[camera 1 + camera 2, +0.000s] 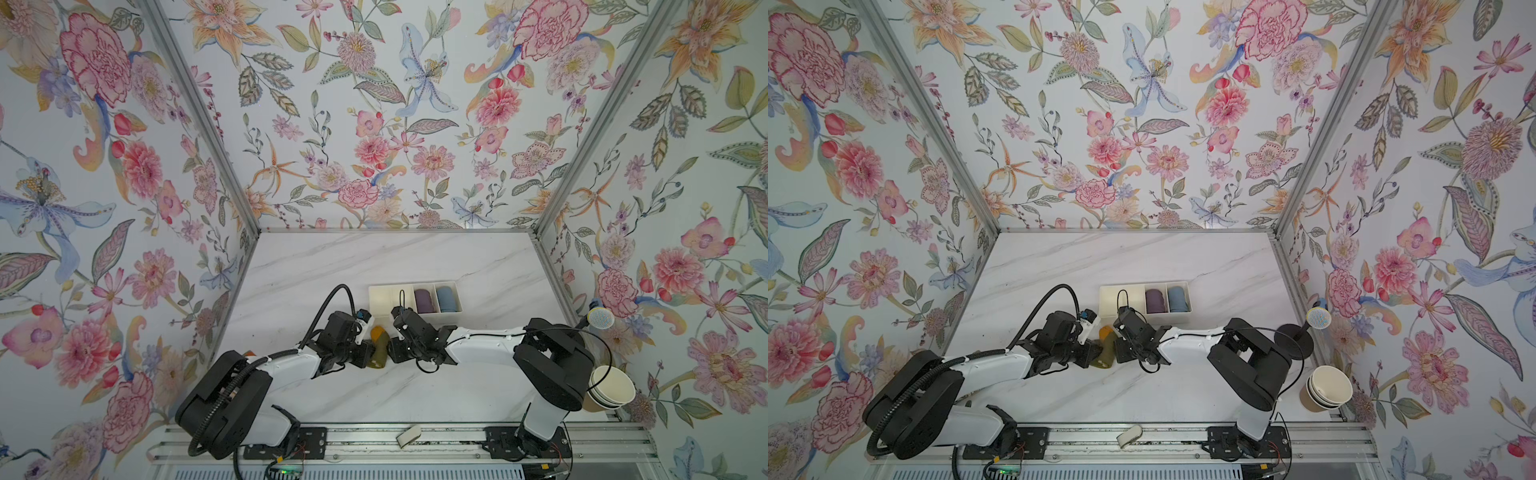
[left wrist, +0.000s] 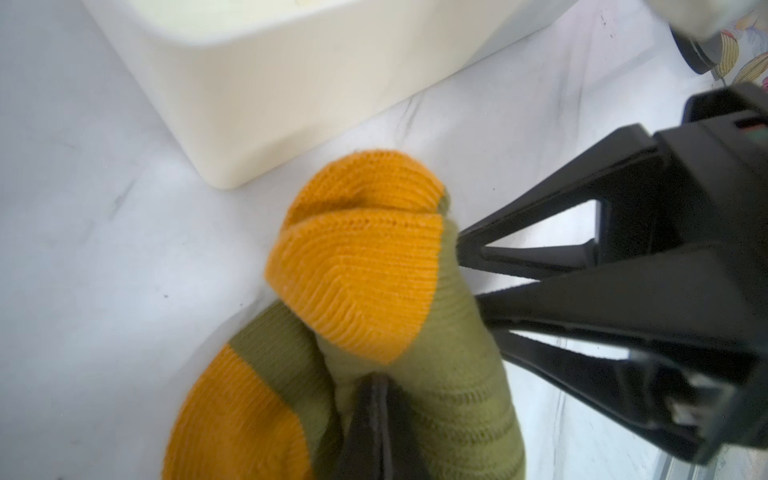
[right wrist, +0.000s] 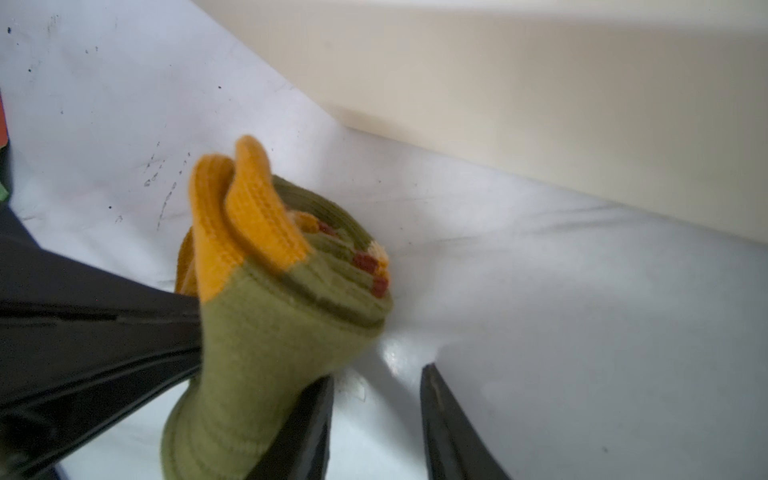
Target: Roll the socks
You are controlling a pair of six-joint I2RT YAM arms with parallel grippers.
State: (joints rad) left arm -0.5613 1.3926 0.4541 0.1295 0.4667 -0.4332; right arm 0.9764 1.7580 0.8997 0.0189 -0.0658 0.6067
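Note:
The socks [image 1: 379,347] [image 1: 1106,348] are a loose, partly folded olive-green bundle with mustard-yellow toes, lying on the marble table between both grippers. My left gripper [image 1: 370,353] [image 2: 376,384] is shut, its tips buried in a fold of the socks [image 2: 440,395]. The right gripper [image 1: 390,352] [image 3: 378,374] is open with only bare table between its jaws. One of its fingers [image 3: 307,419] presses the side of the bundle [image 3: 266,353]. Red, cream and orange stripes show at the bundle's end. From the left wrist view the right gripper [image 2: 467,272] touches the socks' far side.
A cream divided tray [image 1: 384,296] stands just behind the grippers, holding a purple sock roll [image 1: 424,300] and a blue sock roll [image 1: 446,298]. Stacked paper cups [image 1: 611,388] and a microphone [image 1: 600,319] are at the right edge. Floral walls enclose three sides.

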